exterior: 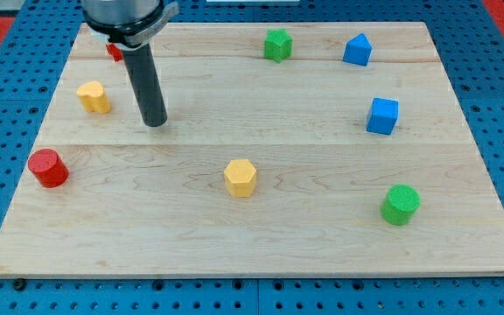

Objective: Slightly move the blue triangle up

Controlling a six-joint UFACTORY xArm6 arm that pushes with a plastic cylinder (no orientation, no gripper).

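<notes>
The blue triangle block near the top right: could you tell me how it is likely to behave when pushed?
The blue triangle looks rigid and squat, so it should slide rather than tip. Its flat faces suggest it may turn if my tip pushes off-centre. The wooden board looks smooth, so probably little resistance.

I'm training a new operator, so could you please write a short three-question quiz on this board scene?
1. True or false: my tip touches the blue triangle.
2. Which block lies nearest my tip? A) yellow block at the left B) green cylinder C) blue cube
3. Fill in: the block at the view's left edge is a red ____.

Key: 1 false, the tip stands far to the view's left of it. 2 A. 3 cylinder.
</notes>
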